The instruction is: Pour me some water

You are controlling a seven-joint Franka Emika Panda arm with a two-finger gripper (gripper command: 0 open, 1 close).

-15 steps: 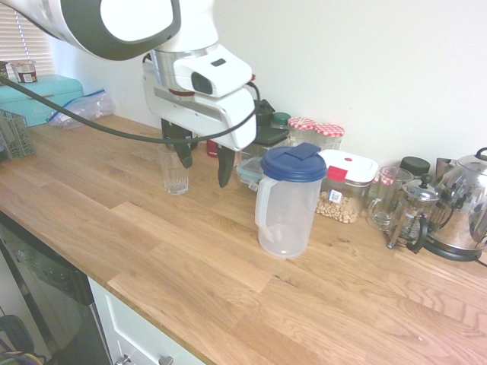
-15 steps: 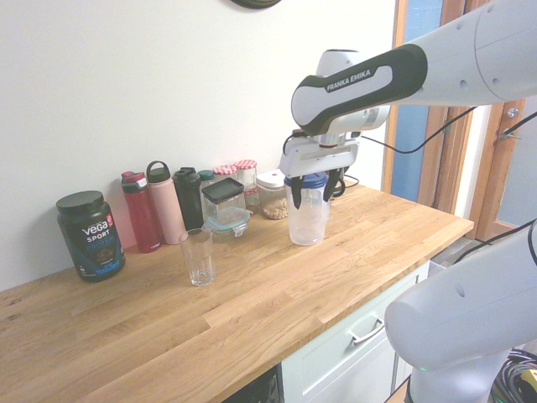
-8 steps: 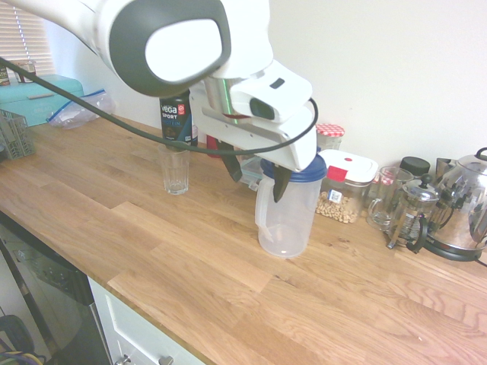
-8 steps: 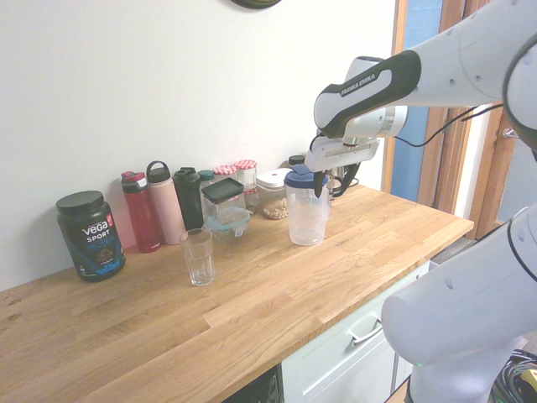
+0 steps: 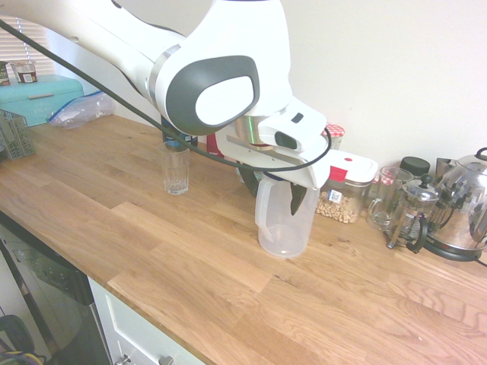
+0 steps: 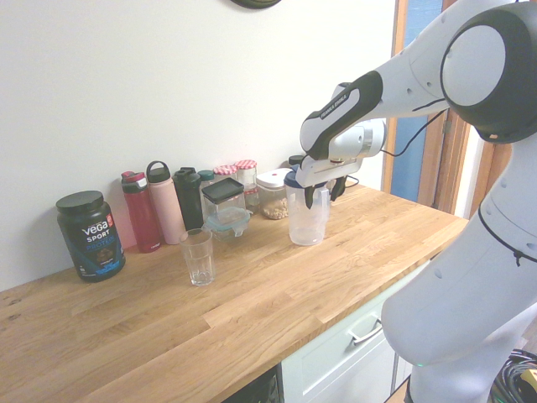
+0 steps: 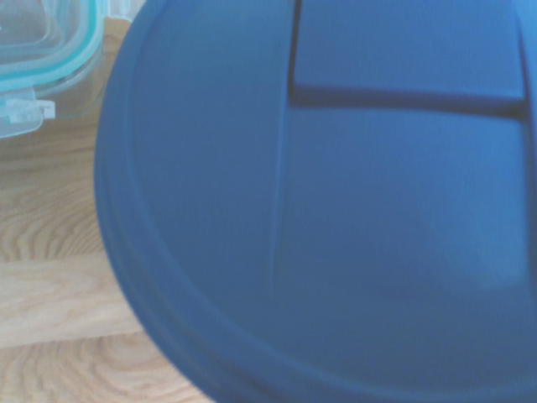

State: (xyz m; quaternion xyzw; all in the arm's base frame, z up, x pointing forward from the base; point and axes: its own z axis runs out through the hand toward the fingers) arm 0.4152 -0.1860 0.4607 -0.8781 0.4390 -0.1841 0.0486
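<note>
First exterior view: the gripper hangs over the clear pitcher, its dark fingers spread apart on either side of the handle, holding nothing. A good grasp, I judge, means closing squarely on the handle so it cannot tip.

Second exterior view: the arm reaches in steeply downward; the empty glass stands well apart.

Wrist view: the blue lid fills the picture; the water cannot be made out
</note>
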